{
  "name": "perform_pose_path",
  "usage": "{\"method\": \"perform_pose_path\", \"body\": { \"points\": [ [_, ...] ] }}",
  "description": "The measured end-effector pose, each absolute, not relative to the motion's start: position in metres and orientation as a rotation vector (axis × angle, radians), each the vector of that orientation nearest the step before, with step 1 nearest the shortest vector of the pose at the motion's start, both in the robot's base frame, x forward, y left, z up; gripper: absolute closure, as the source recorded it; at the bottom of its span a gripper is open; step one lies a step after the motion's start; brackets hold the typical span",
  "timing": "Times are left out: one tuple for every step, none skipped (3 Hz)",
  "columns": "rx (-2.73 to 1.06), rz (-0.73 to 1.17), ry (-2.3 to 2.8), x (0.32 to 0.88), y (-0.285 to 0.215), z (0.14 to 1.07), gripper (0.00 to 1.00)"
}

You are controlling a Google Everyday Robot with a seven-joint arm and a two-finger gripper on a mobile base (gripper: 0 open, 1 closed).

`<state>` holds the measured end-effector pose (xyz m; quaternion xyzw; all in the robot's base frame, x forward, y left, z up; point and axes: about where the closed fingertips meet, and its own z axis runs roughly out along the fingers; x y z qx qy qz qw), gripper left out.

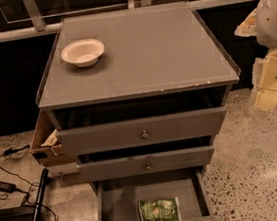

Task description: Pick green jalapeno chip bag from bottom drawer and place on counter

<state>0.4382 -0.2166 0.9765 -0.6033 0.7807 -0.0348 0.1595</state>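
Observation:
The green jalapeno chip bag (pixel 160 210) lies flat on the floor of the bottom drawer (pixel 115 208), near its front wall. The drawer is pulled open. The counter (pixel 151 50) is the grey top of the cabinet above. My gripper (pixel 274 80) shows as a cream-coloured part at the right edge of the view, below the arm's white housing (pixel 272 13). It is to the right of the cabinet, well above and away from the bag, and nothing shows in it.
A white bowl (pixel 83 52) stands at the counter's back left. The two upper knobbed drawers (pixel 143 132) are slightly open. A cardboard box (pixel 46 141) and cables (pixel 18 198) lie on the floor to the left. A railing runs behind.

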Motion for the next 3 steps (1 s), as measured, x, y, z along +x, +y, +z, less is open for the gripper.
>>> {"method": "perform_pose_path", "body": {
  "points": [
    [-1.724, -0.1, 2.231, 0.438, -0.217, 0.977, 0.0],
    [-1.713, -0.082, 2.218, 0.439, -0.213, 0.966, 0.19],
    [-1.689, -0.009, 2.186, 0.439, -0.202, 0.925, 0.42]
  ]
}}
